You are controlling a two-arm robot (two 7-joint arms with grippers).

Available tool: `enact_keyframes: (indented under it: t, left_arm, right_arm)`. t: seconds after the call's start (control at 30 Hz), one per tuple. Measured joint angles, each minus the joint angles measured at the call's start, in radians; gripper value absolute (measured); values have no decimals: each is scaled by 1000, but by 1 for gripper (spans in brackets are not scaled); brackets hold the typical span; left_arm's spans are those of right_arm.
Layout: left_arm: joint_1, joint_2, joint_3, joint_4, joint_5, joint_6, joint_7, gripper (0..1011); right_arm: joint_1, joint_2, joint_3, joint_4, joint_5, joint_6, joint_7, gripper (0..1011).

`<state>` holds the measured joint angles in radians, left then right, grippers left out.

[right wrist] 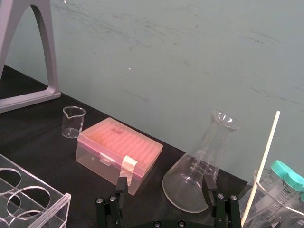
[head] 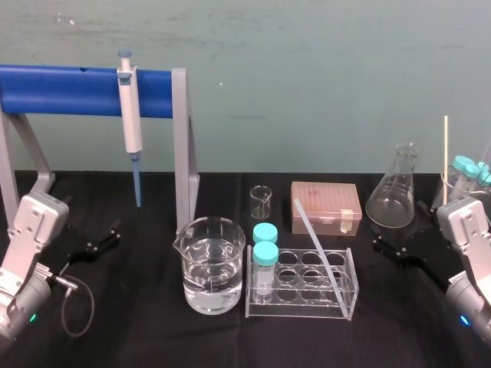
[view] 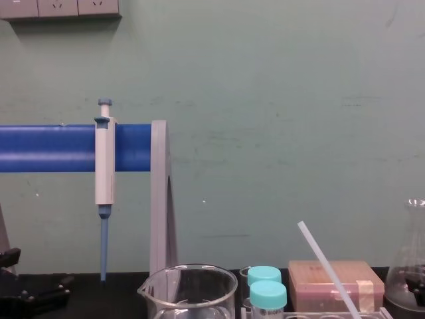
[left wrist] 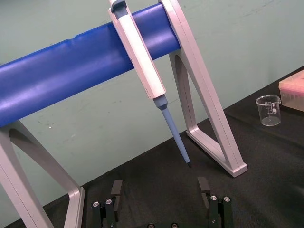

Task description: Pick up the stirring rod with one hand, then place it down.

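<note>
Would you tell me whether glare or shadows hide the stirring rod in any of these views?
Head view: the stirring rod shows pale against the black table, with no glare on it; bright highlights sit on the water beaker. Chest view: the rod stands clear against the green wall, its lower end cut by the frame edge.

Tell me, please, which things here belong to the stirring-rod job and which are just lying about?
Belongs: stirring rod, leaning in the tube rack; right hand and left hand, both open.
Lying about: pipette, water beaker, small beaker, pink box, flask.
</note>
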<state>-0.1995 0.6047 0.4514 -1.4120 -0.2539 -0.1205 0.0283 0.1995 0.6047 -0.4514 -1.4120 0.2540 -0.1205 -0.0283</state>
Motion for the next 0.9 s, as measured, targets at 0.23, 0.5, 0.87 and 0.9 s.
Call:
enact_keyframes:
  t: [0.23,0.5,0.87,0.9]
  left_arm:
    - [0,0,0,0,0,0,0,1000]
    - [0,0,0,0,0,0,0,1000]
    - [0,0,0,0,0,0,0,1000]
    - [0,0,0,0,0,0,0,1000]
  right_arm:
    - [0,0,0,0,0,0,0,1003]
    - [0,0,0,0,0,0,0,1003]
    - [0,0,0,0,0,0,0,1003]
    - [0,0,0,0,0,0,0,1003]
